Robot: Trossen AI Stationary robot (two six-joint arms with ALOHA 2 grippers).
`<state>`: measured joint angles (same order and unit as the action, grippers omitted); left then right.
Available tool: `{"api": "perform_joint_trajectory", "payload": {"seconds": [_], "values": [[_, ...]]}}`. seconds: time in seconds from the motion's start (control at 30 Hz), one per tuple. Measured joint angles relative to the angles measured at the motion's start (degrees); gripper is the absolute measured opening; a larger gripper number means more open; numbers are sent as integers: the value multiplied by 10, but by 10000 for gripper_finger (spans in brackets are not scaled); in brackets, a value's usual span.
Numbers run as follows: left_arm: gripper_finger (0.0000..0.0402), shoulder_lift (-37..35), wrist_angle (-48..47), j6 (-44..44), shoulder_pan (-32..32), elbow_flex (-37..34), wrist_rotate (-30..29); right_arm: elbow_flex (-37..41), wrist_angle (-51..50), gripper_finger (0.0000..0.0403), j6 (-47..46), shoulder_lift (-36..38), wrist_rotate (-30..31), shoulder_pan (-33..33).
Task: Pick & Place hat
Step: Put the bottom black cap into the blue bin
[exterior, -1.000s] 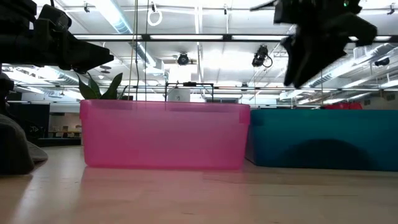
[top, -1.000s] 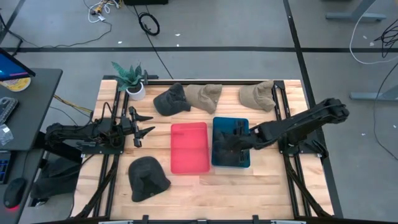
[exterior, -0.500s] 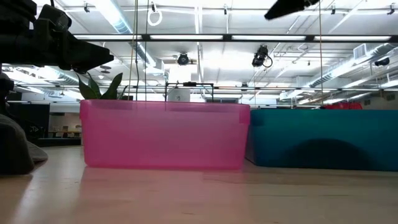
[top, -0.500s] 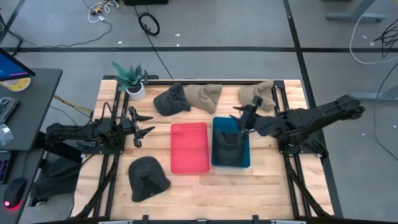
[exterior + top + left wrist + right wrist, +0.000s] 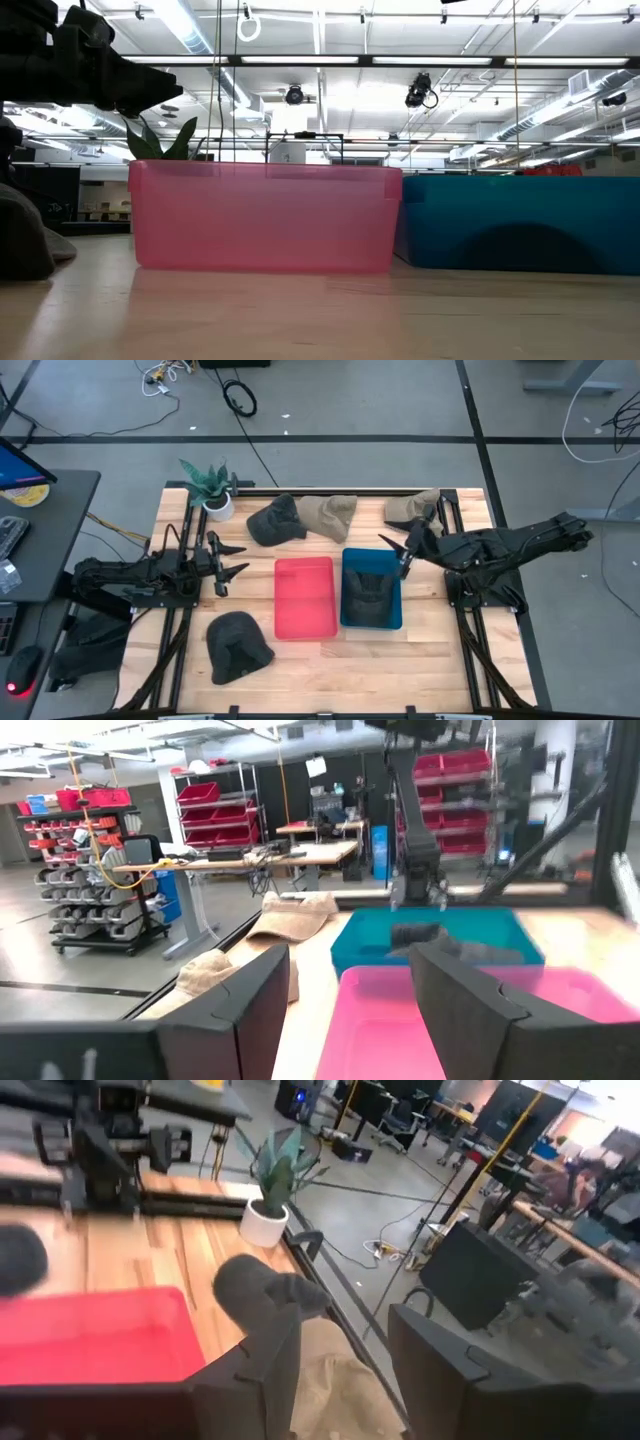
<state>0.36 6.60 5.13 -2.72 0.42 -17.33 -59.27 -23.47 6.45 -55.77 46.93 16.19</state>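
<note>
A dark hat (image 5: 370, 592) lies inside the blue bin (image 5: 347, 560); the left wrist view also shows this hat (image 5: 440, 940) in the bin. My right gripper (image 5: 392, 555) hovers open above the bin's far right corner, touching nothing, its fingers (image 5: 250, 1370) spread. My left gripper (image 5: 236, 560) waits open left of the red bin (image 5: 305, 598). Another dark hat (image 5: 238, 646) rests on the table near the front. A third dark hat (image 5: 275, 521) and two tan hats (image 5: 328, 514) (image 5: 412, 510) lie along the far edge.
A potted plant (image 5: 208, 486) stands at the far left corner. The red bin (image 5: 262, 215) and the blue bin (image 5: 520, 222) sit side by side mid-table. Metal arm frames run along both sides. Bare wood shows in front of the bins.
My right gripper has let go of the dark hat, which has dropped into the blue bin and lies there. The gripper has then risen out of the low view and drawn back toward the table's far right. The left arm has kept still.
</note>
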Motion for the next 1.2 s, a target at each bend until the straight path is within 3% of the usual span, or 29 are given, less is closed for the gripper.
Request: {"api": "perform_joint_trajectory", "payload": {"seconds": [0.2, 0.37, 0.63, 0.8, 1.03, 1.2], "values": [[213, 0, 9, -5, 0, 0, 0, 0, 6, 155, -9, 33, -56, 0], [213, 0, 19, -81, 0, 0, 14, 0, 9, 155, -9, 45, -57, 0], [213, 0, 194, -163, 0, 0, 23, 0, 7, 155, -13, 45, -59, 0], [213, 8, 187, -184, 0, 26, 127, 0, -1, 155, -10, 45, -59, 0], [213, 69, 188, -223, -24, 119, 298, 0, -7, 155, -4, 45, -59, 0], [213, 126, 185, -238, -71, 157, 355, 0, -11, 155, -5, 45, -59, 0]]}}
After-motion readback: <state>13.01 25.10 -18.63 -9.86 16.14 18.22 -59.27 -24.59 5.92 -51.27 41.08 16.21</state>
